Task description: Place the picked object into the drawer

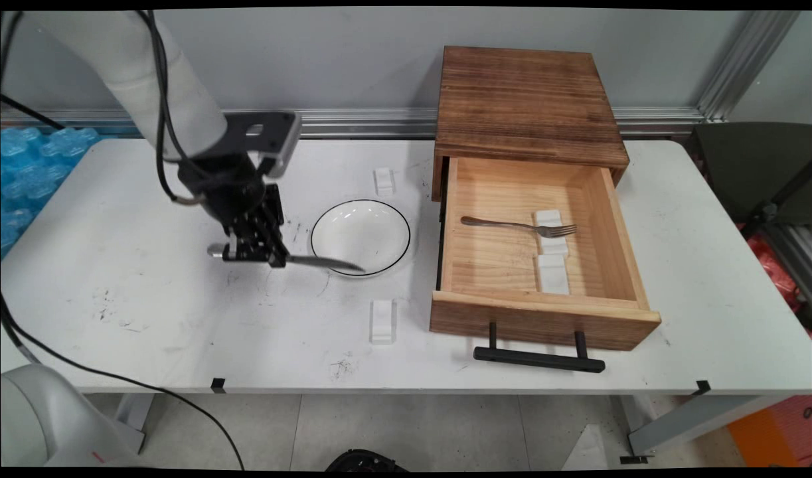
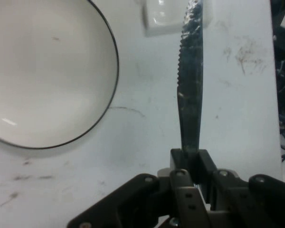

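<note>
My black gripper (image 1: 256,253) is shut on a metal table knife (image 1: 323,263) and holds it level above the white table, left of a white plate with a black rim (image 1: 360,237). The blade points right, its tip over the plate's near edge; the handle end sticks out left of the fingers. In the hand view the serrated knife (image 2: 191,80) runs up from the clamped gripper (image 2: 190,164), with the plate (image 2: 42,71) to its left and a small white block (image 2: 159,19) by the tip.
A wooden drawer box (image 1: 525,106) stands at the back right with its drawer (image 1: 635,265) pulled open. Inside lie a fork (image 1: 518,226) and two white blocks (image 1: 552,255). White blocks (image 1: 383,321) (image 1: 384,180) rest before and behind the plate.
</note>
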`<action>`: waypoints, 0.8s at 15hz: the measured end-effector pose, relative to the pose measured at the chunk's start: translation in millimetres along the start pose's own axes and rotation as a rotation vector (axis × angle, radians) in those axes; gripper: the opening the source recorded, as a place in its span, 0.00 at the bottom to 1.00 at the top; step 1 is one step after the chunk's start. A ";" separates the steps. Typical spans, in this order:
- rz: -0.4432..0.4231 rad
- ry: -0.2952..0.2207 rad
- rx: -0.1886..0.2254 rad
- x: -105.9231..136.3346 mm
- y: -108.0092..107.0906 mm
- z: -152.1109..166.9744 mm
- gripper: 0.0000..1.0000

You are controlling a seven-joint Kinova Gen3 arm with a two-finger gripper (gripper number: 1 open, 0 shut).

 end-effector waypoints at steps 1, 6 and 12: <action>-0.004 -0.001 0.007 4.6 0.0 -9.7 0.00; -0.031 0.034 0.041 37.4 -2.9 -46.0 0.00; -0.039 0.126 0.062 97.5 -11.4 -60.8 0.00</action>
